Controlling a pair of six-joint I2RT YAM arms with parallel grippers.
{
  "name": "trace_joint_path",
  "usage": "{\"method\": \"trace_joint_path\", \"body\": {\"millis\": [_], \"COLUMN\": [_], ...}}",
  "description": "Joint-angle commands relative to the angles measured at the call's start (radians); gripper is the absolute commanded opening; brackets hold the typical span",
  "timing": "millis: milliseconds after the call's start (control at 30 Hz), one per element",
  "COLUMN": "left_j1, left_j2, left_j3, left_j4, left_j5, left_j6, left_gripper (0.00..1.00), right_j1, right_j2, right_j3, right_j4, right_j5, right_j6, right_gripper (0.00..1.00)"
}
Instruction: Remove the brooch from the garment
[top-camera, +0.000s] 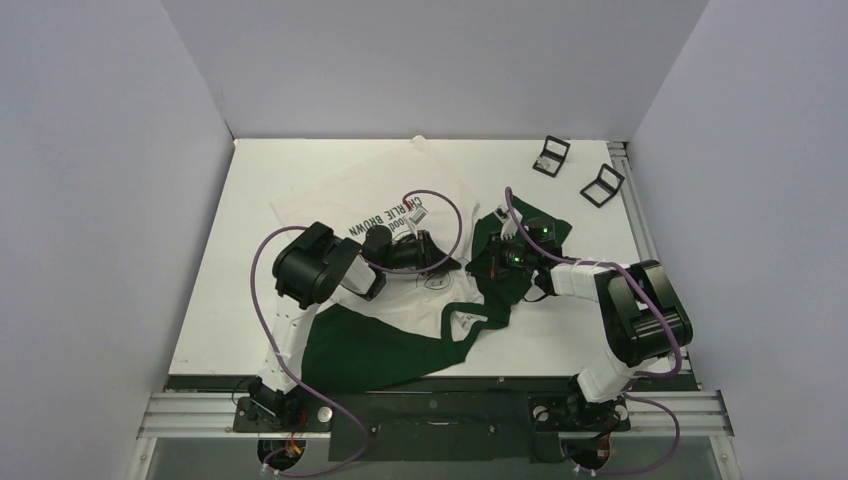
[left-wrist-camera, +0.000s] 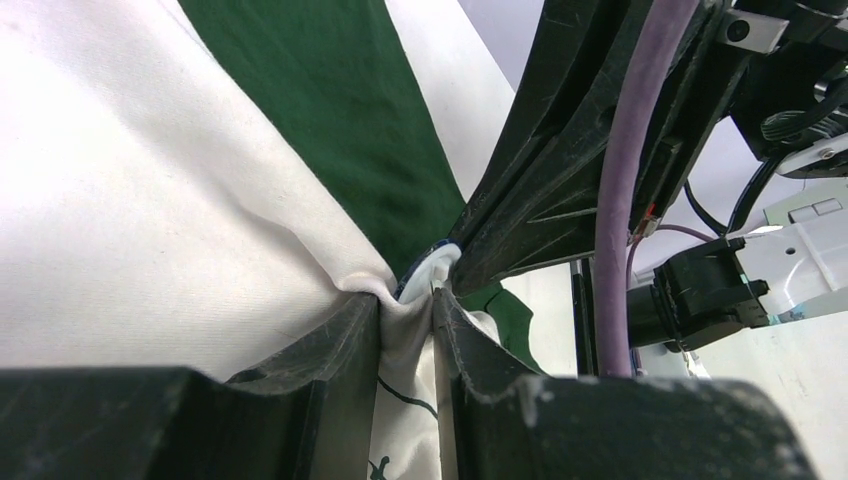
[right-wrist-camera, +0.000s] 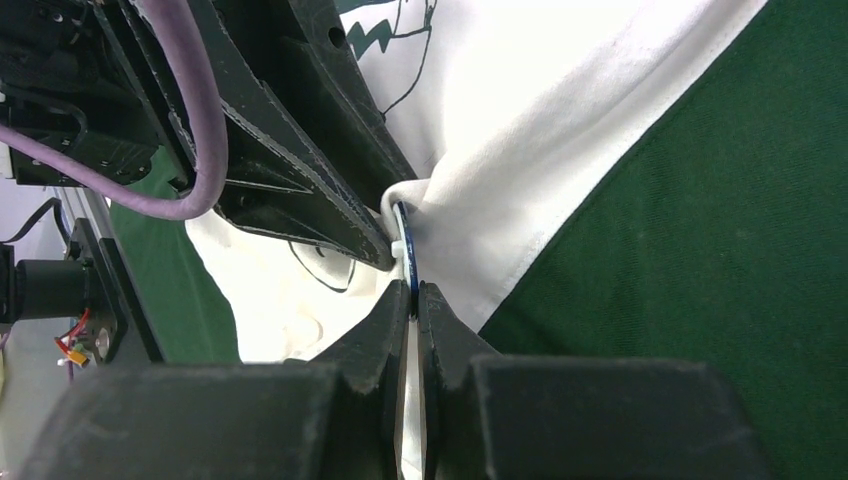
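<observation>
The garment, a white T-shirt with dark green sleeves, lies crumpled across the table. Both grippers meet over its middle. My left gripper is shut on a bunched fold of white cloth just below the brooch, a small white disc with a blue rim. My right gripper is shut on the thin edge of the brooch, which still sits against the cloth. From above, the left gripper and right gripper almost touch, and the brooch is hidden between them.
Two small black open boxes stand at the back right of the white table. A green sleeve hangs toward the near edge. Purple cables loop over both arms.
</observation>
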Motion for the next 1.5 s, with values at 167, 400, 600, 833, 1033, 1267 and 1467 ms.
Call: {"method": "trace_joint_path", "body": {"millis": [167,400,600,833,1033,1267,1467], "left_j1": [0.007,0.019,0.044,0.085,0.122,0.164,0.177], "left_j2": [-0.008,-0.029,-0.078,-0.184,-0.243,-0.296,-0.311], "left_j3": [-0.007,-0.021,-0.059,-0.103,-0.121,-0.139,-0.156], "left_j4": [0.136,0.165,0.126,-0.024,-0.095,-0.141,-0.143], "left_j5": [0.031,0.028,0.024,0.026,0.029,0.037,0.049], "left_j6": [-0.044,-0.065,-0.042,0.072,0.115,0.14,0.13], "left_gripper": [0.4,0.54,0.6,0.62,0.62,0.62,0.62], "right_j1": [-0.01,-0.008,-0.003,0.046,0.084,0.168,0.208], "right_j2": [-0.023,-0.018,-0.009,-0.02,-0.023,-0.049,-0.02], "right_j3": [0.019,0.032,0.048,0.104,0.162,0.26,0.351], "right_j4": [-0.01,-0.05,-0.098,-0.247,-0.352,-0.54,-0.709], "right_j5": [0.002,0.016,0.042,0.154,0.265,0.42,0.523], "right_j6": [-0.072,-0.098,-0.127,-0.227,-0.257,-0.355,-0.456], "right_gripper": [0.0,0.0,0.0,0.0,0.0,0.0,0.0]}}
